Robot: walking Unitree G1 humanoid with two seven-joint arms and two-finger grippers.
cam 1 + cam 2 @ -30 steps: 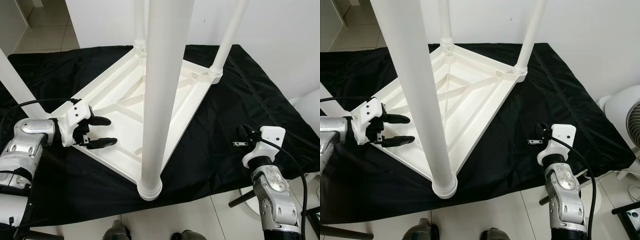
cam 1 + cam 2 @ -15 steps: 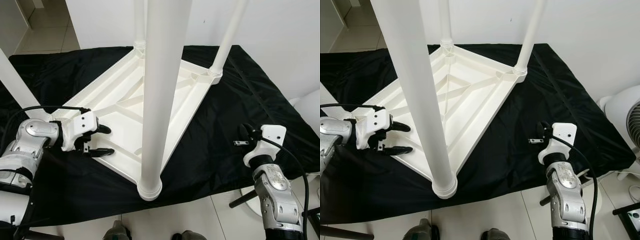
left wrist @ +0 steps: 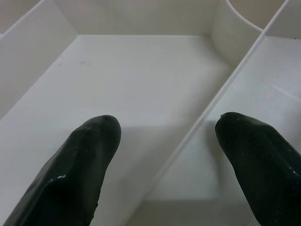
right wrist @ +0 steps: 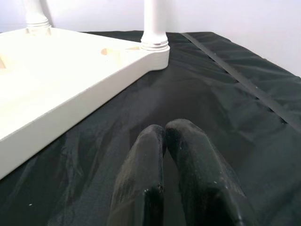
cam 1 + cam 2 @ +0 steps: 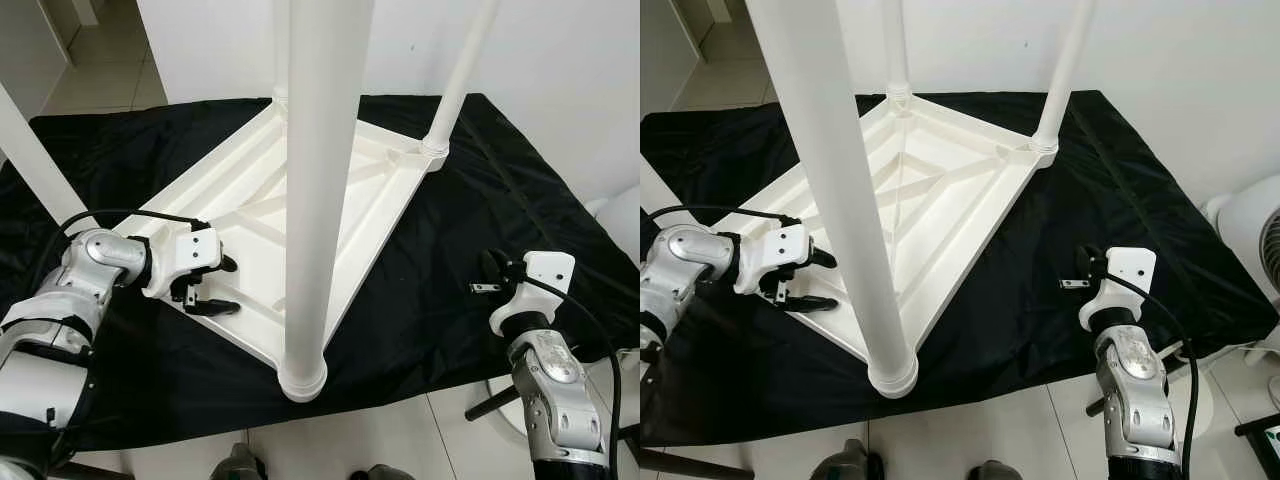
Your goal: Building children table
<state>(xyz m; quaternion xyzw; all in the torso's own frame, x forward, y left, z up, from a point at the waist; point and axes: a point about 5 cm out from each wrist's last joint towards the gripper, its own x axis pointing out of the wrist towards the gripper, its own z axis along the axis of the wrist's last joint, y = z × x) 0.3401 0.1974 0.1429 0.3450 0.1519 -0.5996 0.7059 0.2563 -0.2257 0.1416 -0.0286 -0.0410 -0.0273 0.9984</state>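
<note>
The white children's table (image 5: 250,215) lies upside down on a black cloth (image 5: 470,220), its legs pointing up. The nearest leg (image 5: 318,200) stands in its corner socket (image 5: 302,378) right in front of me. My left gripper (image 5: 225,287) is open at the table's near-left rim. In the left wrist view the left gripper (image 3: 164,136) has its fingers on either side of a thin white rib (image 3: 207,122) on the table's underside. My right gripper (image 5: 488,272) is shut and holds nothing. It hovers over the cloth to the right of the table, fingers (image 4: 181,141) pressed together.
Two more legs (image 5: 455,80) rise at the far corners and another leg (image 5: 30,150) slants at the left. A white wall stands close behind. A white fan (image 5: 1250,230) is at the right. Tiled floor (image 5: 420,430) borders the cloth's near edge.
My left gripper has moved a little to the right and turned, its fingers now over the table's rim. The right arm has stayed put. The view has shifted slightly.
</note>
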